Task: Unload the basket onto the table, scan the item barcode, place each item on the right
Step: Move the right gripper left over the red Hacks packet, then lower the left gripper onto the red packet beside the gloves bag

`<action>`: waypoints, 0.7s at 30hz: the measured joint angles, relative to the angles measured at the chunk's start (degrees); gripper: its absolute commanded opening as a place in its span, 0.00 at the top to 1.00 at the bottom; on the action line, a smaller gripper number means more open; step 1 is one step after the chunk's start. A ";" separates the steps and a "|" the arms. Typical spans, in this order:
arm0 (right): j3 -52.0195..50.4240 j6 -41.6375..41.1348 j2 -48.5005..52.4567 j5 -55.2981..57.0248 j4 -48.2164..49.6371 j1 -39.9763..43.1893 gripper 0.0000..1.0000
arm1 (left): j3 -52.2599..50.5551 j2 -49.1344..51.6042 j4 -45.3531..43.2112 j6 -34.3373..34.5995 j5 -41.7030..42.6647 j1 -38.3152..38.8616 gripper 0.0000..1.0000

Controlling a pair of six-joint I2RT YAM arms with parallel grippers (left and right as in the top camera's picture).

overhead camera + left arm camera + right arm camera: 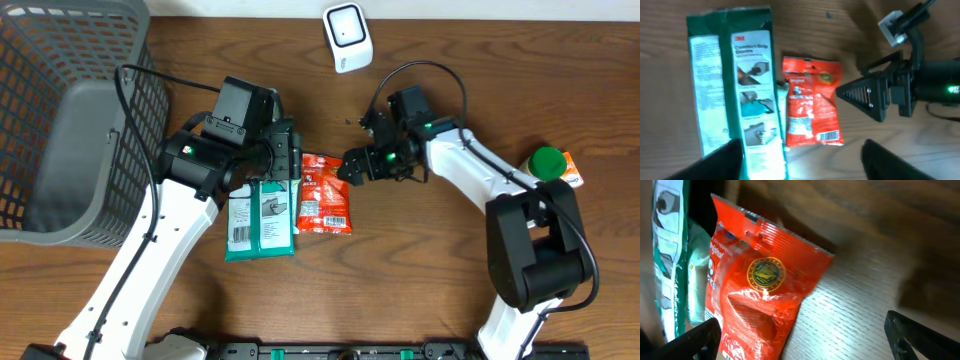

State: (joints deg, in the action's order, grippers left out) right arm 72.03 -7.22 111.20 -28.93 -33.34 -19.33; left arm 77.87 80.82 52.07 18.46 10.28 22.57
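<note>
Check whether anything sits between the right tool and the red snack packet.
Nothing visible does. The open right tool sits just right of the red foil snack packet, with only bare wood between them. The green glove package lies on the packet's far side, out of the way.

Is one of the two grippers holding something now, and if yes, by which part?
Nothing is held. The left gripper and the right gripper both stand open near the red packet, closed on nothing.

Flat red packet [325, 195], barcode [827, 136] upward
</note>
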 measured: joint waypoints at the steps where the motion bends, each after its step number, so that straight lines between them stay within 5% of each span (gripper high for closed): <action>1: 0.00 0.00 0.00 -0.57 -0.11 0.68 0.01 | -0.20 0.04 -0.02 0.09 0.55 0.00 0.80; 3: 0.00 0.02 0.00 -1.42 -0.55 1.88 0.01 | -0.96 0.24 0.02 -0.09 2.10 0.11 0.85; 9: 0.00 0.00 0.00 -2.45 -1.60 4.92 0.01 | -2.47 2.95 0.26 -0.31 4.79 1.29 0.78; 11: 0.00 0.00 0.00 -2.75 -1.70 5.35 0.01 | -2.78 3.43 -0.68 -0.31 4.87 1.44 0.93; 12: 0.00 0.00 0.00 -2.84 -1.92 5.40 0.01 | -2.89 3.50 -1.51 -0.42 4.85 1.44 0.93; 21: 0.00 -0.17 0.00 -4.15 -3.06 5.40 0.23 | -3.65 9.16 -4.74 2.34 4.90 4.90 0.93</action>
State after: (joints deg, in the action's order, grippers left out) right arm 72.03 -7.40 111.20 -33.08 -36.40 -13.93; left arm 74.22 89.97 47.33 20.80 15.18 27.46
